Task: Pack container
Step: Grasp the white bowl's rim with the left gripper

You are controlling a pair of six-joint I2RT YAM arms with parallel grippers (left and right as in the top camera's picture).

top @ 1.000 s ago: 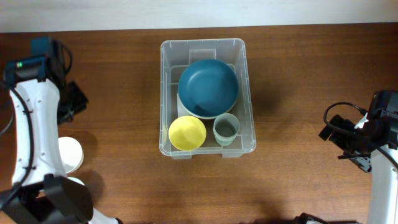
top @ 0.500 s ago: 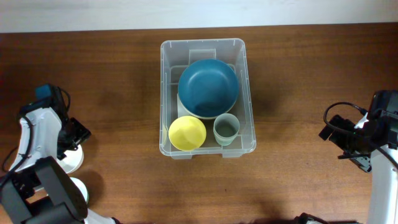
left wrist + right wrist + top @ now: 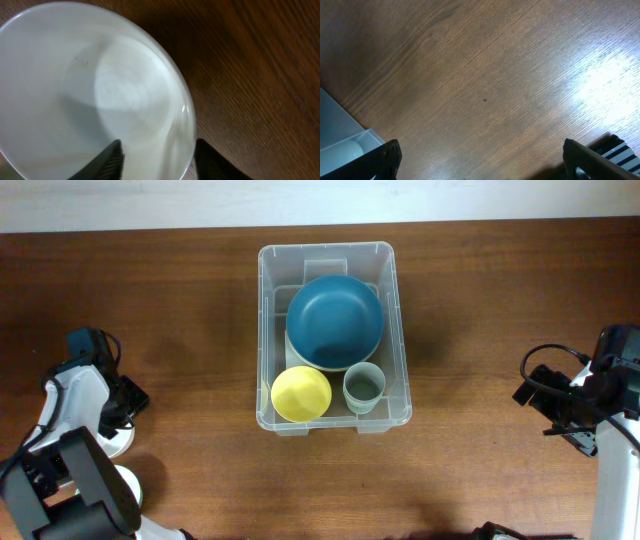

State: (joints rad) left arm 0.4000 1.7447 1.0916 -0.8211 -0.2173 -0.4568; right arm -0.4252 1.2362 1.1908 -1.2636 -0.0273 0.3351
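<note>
Container: large rectangular clear plastic bin (image 3: 401, 340) stands at the centre of the brown wooden table (image 3: 480, 300), long axis running 12 to 6 o'clock, upright, open top.

Contents: big dark teal round bowl (image 3: 335, 320) fills the 12 o'clock half. Small yellow bowl (image 3: 301, 393) sits in the 7 o'clock corner. Pale grey-green cup (image 3: 364, 386) sits in the 5 o'clock corner, just beside the yellow bowl. Both lie close against the teal bowl's 6 o'clock edge.

Left gripper (image 3: 157, 160): near the table's 8 o'clock edge, well apart from the bin. Jaws partly spread and straddling the rim of a white round bowl (image 3: 75, 90), one finger (image 3: 109, 161) inside and the other outside. A gap shows between inner finger and wall, so no clamp. Contact on the outer side: cannot tell.

Right gripper (image 3: 482, 170): near the 4 o'clock edge, jaws spread wide, only bare wood between them. A corner of the bin shows at the wrist view's 8 o'clock
</note>
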